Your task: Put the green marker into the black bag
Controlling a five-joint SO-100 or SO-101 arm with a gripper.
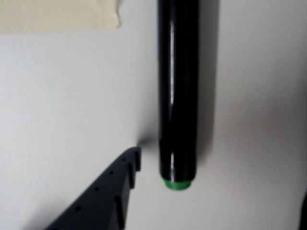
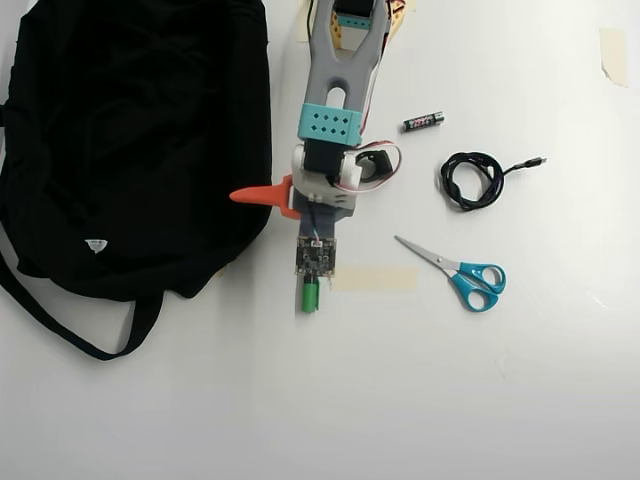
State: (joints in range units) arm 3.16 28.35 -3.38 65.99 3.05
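In the overhead view the green marker (image 2: 311,296) lies on the white table (image 2: 400,400) just below centre, only its green cap end showing past the arm's wrist board, which covers the rest of it. The black bag (image 2: 130,140) fills the upper left, at about ten o'clock from the marker, its strap looping down toward seven o'clock and its small white label facing up; bag and marker lie apart.

The wrist view shows the marker's black barrel (image 1: 178,91) running from twelve o'clock down to a small green tip near six o'clock. One dark finger (image 1: 108,191) of the end effector (image 1: 211,191) sits just to its left, not touching it (a thin strip of table shows between them). A sliver of the other finger appears at the far right edge, so the end effector stands spread wide around the marker, gripping nothing.

At three o'clock from the marker in the overhead view lie a strip of tape (image 2: 374,278) and blue-handled scissors (image 2: 460,273); a coiled black cable (image 2: 472,180) and a battery (image 2: 423,121) sit toward two o'clock.
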